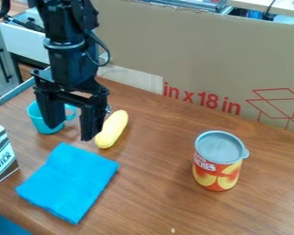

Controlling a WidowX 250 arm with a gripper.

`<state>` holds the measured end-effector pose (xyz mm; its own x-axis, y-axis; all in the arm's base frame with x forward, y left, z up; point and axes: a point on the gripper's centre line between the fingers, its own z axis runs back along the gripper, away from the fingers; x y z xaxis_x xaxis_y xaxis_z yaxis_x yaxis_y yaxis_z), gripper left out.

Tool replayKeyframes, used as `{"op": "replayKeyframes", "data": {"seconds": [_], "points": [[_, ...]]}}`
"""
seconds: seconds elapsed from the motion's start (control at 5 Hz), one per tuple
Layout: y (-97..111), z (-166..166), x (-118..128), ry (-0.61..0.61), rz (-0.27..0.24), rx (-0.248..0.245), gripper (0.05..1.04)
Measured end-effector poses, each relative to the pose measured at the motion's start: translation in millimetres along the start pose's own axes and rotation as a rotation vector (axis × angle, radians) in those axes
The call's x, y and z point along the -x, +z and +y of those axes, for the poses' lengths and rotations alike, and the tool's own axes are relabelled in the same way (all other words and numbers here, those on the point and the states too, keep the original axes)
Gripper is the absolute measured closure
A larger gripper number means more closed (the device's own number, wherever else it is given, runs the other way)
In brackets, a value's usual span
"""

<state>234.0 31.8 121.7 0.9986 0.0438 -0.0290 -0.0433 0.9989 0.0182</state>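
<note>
Gripper (71, 132) wide open and empty, by cup (34, 115) and yellow squash (113, 128)
Can (217, 176) upright at right, steady on its flat base.

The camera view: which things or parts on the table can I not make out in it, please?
In the camera view:
Turquoise cup: partly hidden by the gripper.
Small shiny thing: too small, and partly behind the gripper.
Milk carton: cut off by the left edge.
Blue thing: cut off at the lower left corner.
Can: contents hidden by its sides and lid.
</note>
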Motion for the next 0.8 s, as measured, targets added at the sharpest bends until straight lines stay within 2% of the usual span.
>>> {"op": "replayKeyframes", "data": {"seconds": [0.2,0.4,0.6,0.8], "points": [[-7.6,0.0,2.9,-0.002,0.018,0.002,0.083],[-25.8,3.2,29.0,-0.059,0.031,0.001,0.083],[-32.0,10.1,34.4,-0.057,0.007,-0.017,0.083],[-50.9,18.4,35.9,-0.06,0.044,-0.029,0.083]]}}
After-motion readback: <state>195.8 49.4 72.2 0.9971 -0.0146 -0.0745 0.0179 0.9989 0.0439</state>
